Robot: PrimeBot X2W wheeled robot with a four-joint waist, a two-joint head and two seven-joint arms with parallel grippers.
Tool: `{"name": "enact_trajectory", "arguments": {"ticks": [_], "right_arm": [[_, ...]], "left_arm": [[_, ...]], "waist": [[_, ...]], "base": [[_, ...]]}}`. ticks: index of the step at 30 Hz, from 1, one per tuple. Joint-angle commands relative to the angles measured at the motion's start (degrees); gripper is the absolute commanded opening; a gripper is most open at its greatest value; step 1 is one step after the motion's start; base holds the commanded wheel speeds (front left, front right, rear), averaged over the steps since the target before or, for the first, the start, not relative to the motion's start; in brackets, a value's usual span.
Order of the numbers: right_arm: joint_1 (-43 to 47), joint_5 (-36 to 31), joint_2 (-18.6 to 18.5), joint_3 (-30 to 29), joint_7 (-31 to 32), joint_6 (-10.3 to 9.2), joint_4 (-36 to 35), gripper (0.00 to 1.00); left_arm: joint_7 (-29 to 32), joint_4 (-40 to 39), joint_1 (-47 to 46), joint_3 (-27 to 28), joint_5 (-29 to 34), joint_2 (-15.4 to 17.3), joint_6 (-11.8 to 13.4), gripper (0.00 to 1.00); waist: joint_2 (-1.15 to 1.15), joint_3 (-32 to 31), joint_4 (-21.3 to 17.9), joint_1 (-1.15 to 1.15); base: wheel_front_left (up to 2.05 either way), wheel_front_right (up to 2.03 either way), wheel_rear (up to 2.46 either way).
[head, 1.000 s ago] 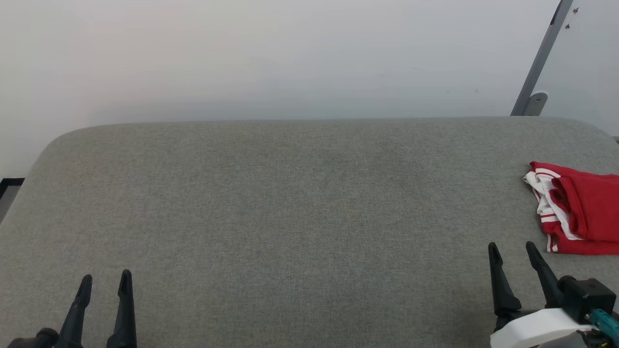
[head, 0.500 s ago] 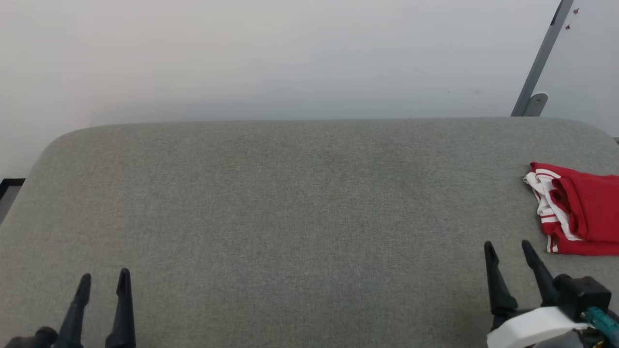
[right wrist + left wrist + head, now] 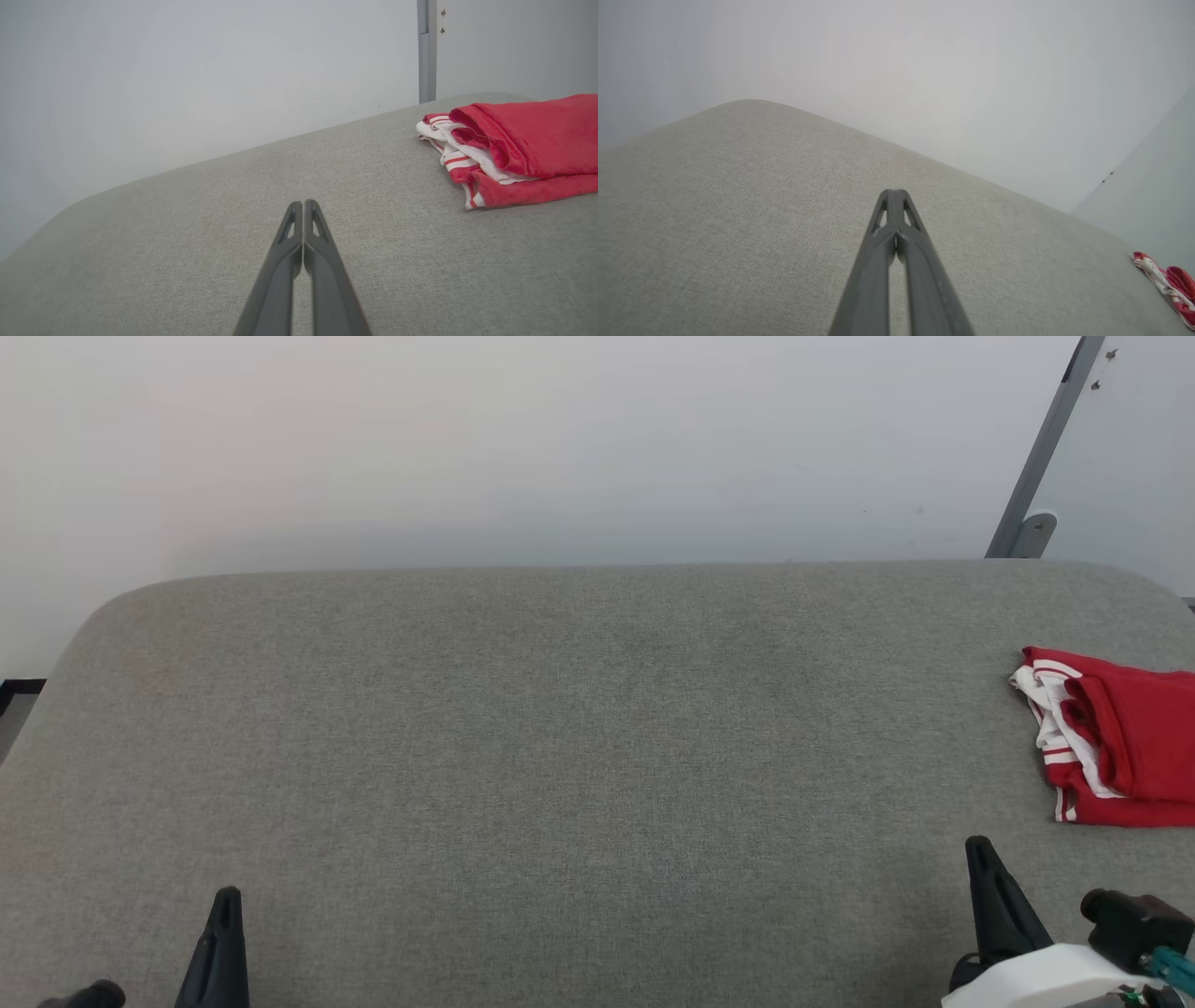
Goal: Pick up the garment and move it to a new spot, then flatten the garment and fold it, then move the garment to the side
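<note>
The garment (image 3: 1116,737), bright red with white trim and thin red-and-white stripes, lies folded at the right edge of the grey cushioned surface (image 3: 579,737); it also shows in the right wrist view (image 3: 518,140) and small at the far right of the left wrist view (image 3: 1169,282). My right gripper (image 3: 980,847) is shut with nothing in it, low at the bottom right, a short way in front and to the left of the garment; in its wrist view the fingertips (image 3: 303,204) meet. My left gripper (image 3: 227,894) is shut and empty at the bottom left, its tips (image 3: 893,192) pressed together.
A pale wall rises behind the surface. A grey metal post (image 3: 1046,457) leans at the back right corner. The surface's rounded back corners fall away at the left and right.
Both grippers have closed from open and have drawn back toward the bottom of the head view. The garment has not moved.
</note>
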Motion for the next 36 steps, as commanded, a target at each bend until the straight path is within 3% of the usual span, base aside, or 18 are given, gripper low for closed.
{"name": "enact_trajectory", "arguments": {"ticks": [1,20,36], "right_arm": [[-1.8,2.7,-0.1,-0.2,0.6,0.0,-0.8,0.0],[-4.0,20.8,0.3,-0.9,4.5,0.0,-0.6,0.0],[-5.3,31.9,0.6,-1.4,7.0,0.0,-0.4,0.0]], "left_arm": [[0.6,-0.5,-2.0,0.4,-2.4,0.2,0.0,0.0],[5.3,2.1,-6.3,1.0,-17.7,-1.7,-0.1,0.0],[8.3,3.6,-8.9,1.4,-27.2,-2.9,-0.1,0.0]], "waist": [[0.0,0.0,0.0,0.0],[0.0,0.5,-0.2,0.0],[0.0,0.8,-0.4,0.0]], "base": [[0.0,0.0,0.0],[0.0,0.0,0.0],[0.0,0.0,0.0]]}}
